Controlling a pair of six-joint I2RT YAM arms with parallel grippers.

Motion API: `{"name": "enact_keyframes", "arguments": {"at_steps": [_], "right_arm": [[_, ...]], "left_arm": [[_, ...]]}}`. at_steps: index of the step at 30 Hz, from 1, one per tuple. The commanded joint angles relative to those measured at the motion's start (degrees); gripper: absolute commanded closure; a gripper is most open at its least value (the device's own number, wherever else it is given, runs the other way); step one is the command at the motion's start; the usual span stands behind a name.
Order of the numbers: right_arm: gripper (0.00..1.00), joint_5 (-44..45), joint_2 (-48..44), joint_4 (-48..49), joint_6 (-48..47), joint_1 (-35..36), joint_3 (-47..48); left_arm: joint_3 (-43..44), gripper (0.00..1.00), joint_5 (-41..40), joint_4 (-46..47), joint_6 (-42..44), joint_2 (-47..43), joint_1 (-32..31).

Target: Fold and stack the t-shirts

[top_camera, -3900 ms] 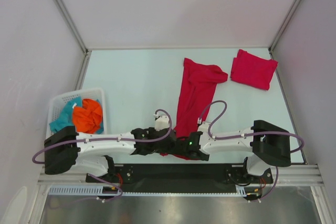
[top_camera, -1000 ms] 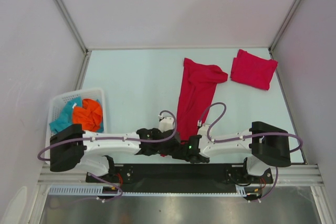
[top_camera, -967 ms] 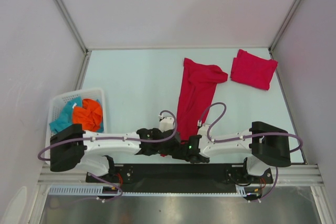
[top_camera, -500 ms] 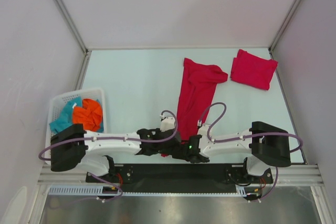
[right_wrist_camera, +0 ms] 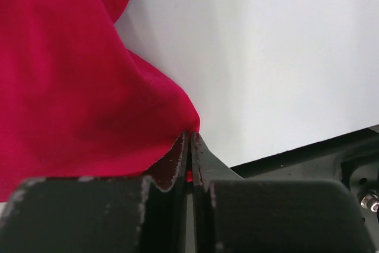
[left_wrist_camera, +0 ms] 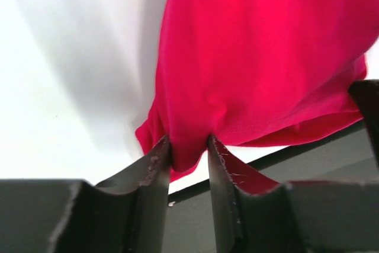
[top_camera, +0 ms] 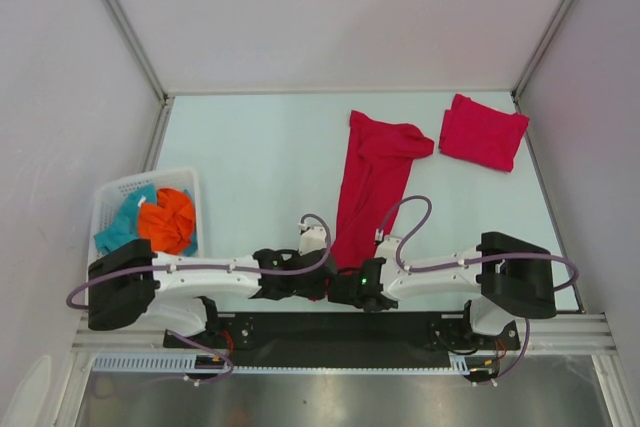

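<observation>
A long crimson t-shirt (top_camera: 372, 182), folded lengthwise, runs from the far middle of the table to its near edge. My left gripper (top_camera: 318, 282) is shut on the shirt's near left corner; in the left wrist view (left_wrist_camera: 188, 146) the cloth (left_wrist_camera: 260, 57) bunches between its fingers. My right gripper (top_camera: 345, 289) is shut on the near right corner; in the right wrist view (right_wrist_camera: 190, 137) the cloth (right_wrist_camera: 65, 87) is pinched thin between the closed jaws. A second t-shirt (top_camera: 483, 132), folded, lies at the far right.
A white basket (top_camera: 110, 195) with teal and orange cloths stands at the left. The black base rail (top_camera: 340, 327) runs along the near edge, right under both grippers. White walls close off the far side and both ends.
Both grippers have closed on the shirt's near end at the table's near edge. The left arm has drawn back slightly to the left. The rest of the shirt lies as before.
</observation>
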Motion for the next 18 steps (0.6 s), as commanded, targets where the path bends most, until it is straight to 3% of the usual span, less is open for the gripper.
{"name": "enact_keyframes", "arguments": {"at_steps": [1,3,5,6,18], "right_arm": [[0.97,-0.27,-1.48,1.46,0.71,0.89,-1.04],[0.99,-0.1,-1.66,1.45,0.89,1.24,-1.13],[1.0,0.17,-1.75,1.28,1.06,1.42,-0.87],[1.0,0.34,-1.83,1.11,1.06,1.6,-0.78],[1.0,1.05,-2.01,0.75,1.24,1.95,-0.51]], "left_arm": [[-2.14,0.68,0.29,-2.02,0.68,-1.52,-0.13],[-2.75,0.79,0.46,-1.94,0.85,-2.04,-0.13],[-3.19,0.96,0.64,-1.93,0.85,-2.4,-0.13],[-3.19,0.99,0.38,-2.02,0.68,-2.66,-0.13],[-2.05,1.0,-1.99,-3.87,2.26,-3.71,-0.13]]}}
